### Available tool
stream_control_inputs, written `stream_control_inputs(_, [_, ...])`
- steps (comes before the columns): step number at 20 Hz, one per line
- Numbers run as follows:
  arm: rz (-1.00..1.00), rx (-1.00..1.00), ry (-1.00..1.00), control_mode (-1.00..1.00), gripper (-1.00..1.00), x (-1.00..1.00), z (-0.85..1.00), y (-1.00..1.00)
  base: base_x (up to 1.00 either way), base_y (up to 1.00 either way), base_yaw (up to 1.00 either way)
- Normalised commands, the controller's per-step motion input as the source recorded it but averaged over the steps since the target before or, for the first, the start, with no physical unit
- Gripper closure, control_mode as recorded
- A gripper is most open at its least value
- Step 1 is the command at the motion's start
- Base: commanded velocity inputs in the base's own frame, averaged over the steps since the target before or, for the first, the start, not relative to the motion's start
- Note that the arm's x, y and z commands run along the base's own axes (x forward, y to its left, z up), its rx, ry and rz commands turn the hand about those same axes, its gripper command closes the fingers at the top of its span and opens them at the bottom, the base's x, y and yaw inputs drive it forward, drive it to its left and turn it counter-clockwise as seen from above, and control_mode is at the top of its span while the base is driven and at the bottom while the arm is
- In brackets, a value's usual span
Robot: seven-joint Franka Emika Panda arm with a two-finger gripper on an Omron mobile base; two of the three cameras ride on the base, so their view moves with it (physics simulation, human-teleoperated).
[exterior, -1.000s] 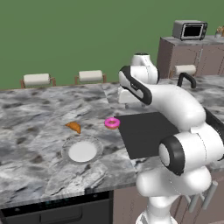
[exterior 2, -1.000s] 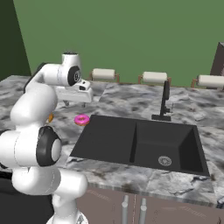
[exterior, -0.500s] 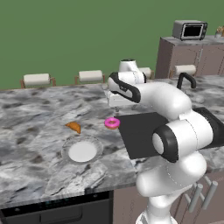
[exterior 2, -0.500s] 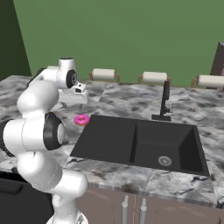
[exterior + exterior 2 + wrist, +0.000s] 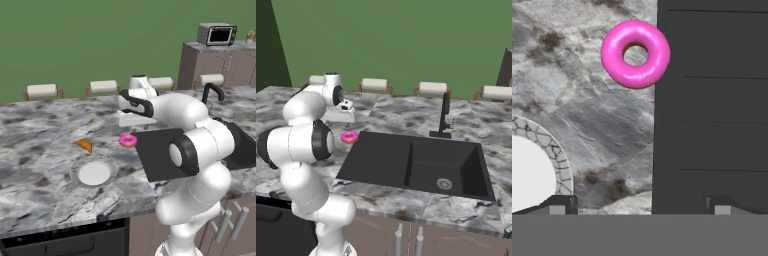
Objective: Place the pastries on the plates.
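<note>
Gripper point(image 5: 640, 207) jaws stand wide apart with nothing between them, hanging above the pink donut point(image 5: 635, 53), which lies on the grey marbled counter point(image 5: 40, 130) with its edge just overlapping the rim of the black sink point(image 5: 411, 162). Further along that counter lie the orange croissant point(image 5: 84, 145) and, near it, the white plate with a grey rim point(image 5: 93, 173), both well apart from the donut. No writing is legible anywhere; the white arm point(image 5: 172, 110) reaches forward over the counter with its hand pointing down, a black faucet point(image 5: 443, 116) behind the sink, chair backs point(image 5: 375, 85) along a green wall, and a toaster oven point(image 5: 217, 34) on brown cabinets.
</note>
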Motion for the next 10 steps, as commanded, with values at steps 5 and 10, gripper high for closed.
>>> stream_control_inputs(5, [0.0,0.0,0.0,-1.0,-1.0,0.24,-0.34,0.02,0.0,0.0,0.0])
stream_control_inputs(10, [0.0,0.0,0.0,-1.0,-1.0,0.21,-0.38,0.04,0.0,0.0,0.0])
